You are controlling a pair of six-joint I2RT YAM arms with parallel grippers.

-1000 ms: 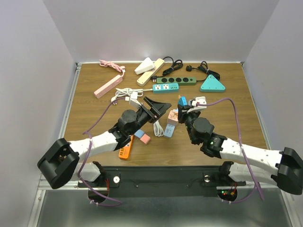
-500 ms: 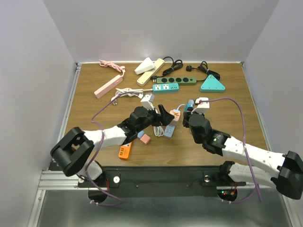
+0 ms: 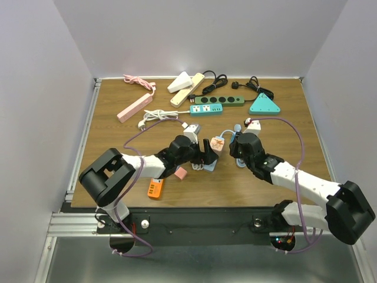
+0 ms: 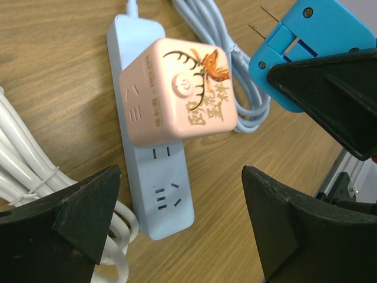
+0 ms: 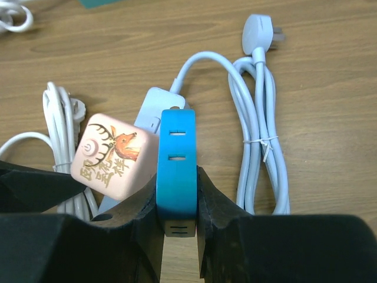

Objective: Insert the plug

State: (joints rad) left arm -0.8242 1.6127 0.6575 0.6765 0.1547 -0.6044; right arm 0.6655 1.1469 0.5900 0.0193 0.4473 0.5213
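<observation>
A light blue power strip point(image 4: 158, 177) lies on the wooden table with a pink cube adapter point(image 4: 179, 94) with a deer print plugged into it; free sockets show below the cube. My left gripper point(image 4: 182, 236) is open and empty, its jaws straddling the strip's near end. My right gripper point(image 5: 177, 183) is shut on a blue plug point(image 5: 177, 168), held just right of the pink cube point(image 5: 115, 154). The blue plug point(image 4: 312, 35) shows two bare prongs in the left wrist view, apart from the strip. In the top view both grippers point(image 3: 207, 154) point(image 3: 231, 141) meet mid-table.
The strip's coiled pale blue cable point(image 5: 262, 135) lies right of the plug, and a white bundled cable point(image 5: 59, 118) lies left. Further strips lie at the back: green point(image 3: 217, 101), teal point(image 3: 206, 109), pink point(image 3: 134, 108), a teal triangle point(image 3: 264, 105). An orange block point(image 3: 155, 188) lies near the front.
My left gripper has moved down over the light blue strip. My right gripper has moved lower with the blue plug.
</observation>
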